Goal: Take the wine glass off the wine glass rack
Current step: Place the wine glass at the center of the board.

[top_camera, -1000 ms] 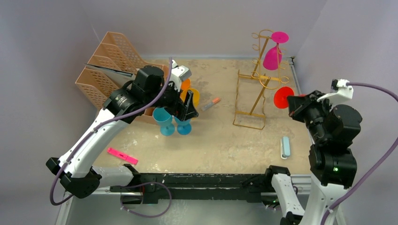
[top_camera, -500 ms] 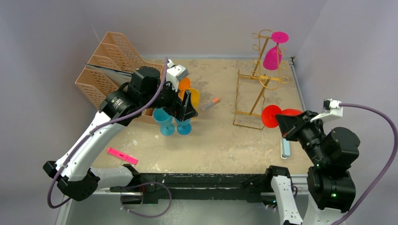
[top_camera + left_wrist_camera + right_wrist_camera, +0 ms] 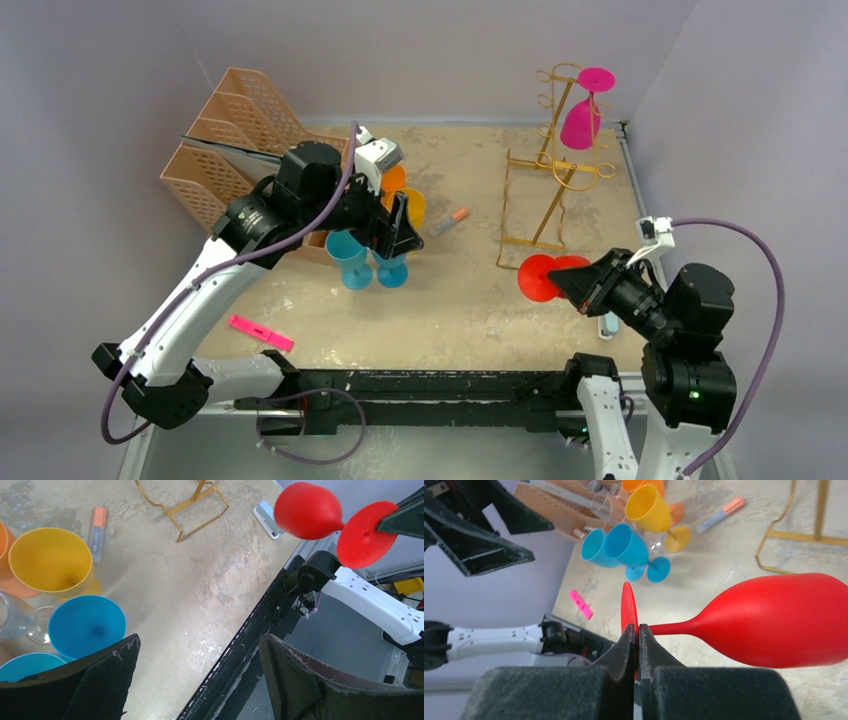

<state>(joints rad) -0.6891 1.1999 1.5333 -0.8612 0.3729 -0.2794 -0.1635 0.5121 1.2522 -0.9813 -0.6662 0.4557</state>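
My right gripper [image 3: 638,630] is shut on the flat foot [image 3: 629,605] of a red wine glass [image 3: 784,620]. The glass lies sideways in the air, its bowl pointing to the back, above the table in front of the rack [image 3: 537,278]. It is free of the gold wire wine glass rack [image 3: 545,200], which stands at the back right. A magenta wine glass [image 3: 582,120] hangs upside down from the rack's top hooks. My left gripper [image 3: 395,235] hovers open over the cups at the left. Its fingers [image 3: 100,680] hold nothing, and the red glass [image 3: 307,510] shows far off in its view.
Two blue glasses [image 3: 350,258], a yellow one [image 3: 412,205] and an orange one [image 3: 393,178] stand by the peach lattice organiser [image 3: 225,130]. An orange marker [image 3: 450,220] lies mid-table, a pink marker [image 3: 260,332] near the front left, a pale blue block [image 3: 607,315] under my right arm.
My right arm has swung down and leftward, carrying the red glass from beside the rack to a spot in front of its base. The left arm shifted only slightly.
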